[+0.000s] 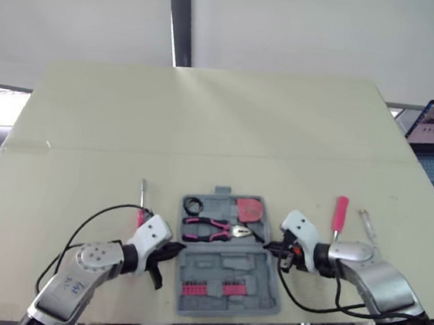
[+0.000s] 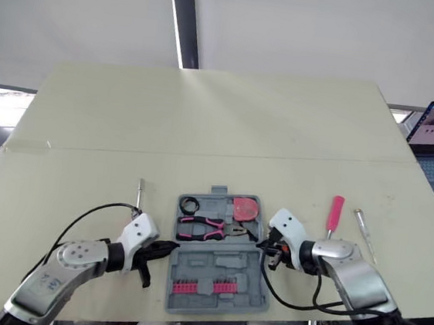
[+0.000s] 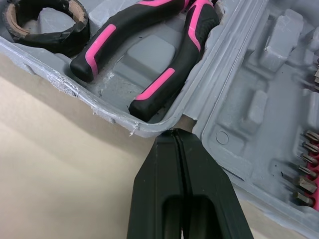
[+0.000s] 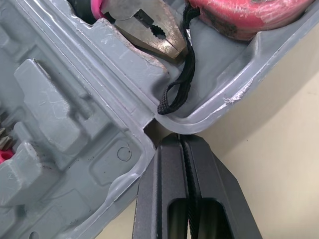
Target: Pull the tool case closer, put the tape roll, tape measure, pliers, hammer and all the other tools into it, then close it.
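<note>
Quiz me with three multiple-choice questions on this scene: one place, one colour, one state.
1. Where are the pliers? A in the case; B left of it; C right of it.
2. Colour of the hammer just right of the case? A blue; B pink; C green.
3. The left gripper has its jaws: A wide open; B shut; C around the pliers.
Answers: 1 A, they lie beside the tape roll; 2 B, its handle is pink; 3 B, they meet at the case's hinge.

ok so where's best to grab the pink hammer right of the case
Take the hammer by its thick pink handle, from straight above, pinching across its width. It lies flat on the table, clear of the case; the thin shaft offers little to pinch.
</note>
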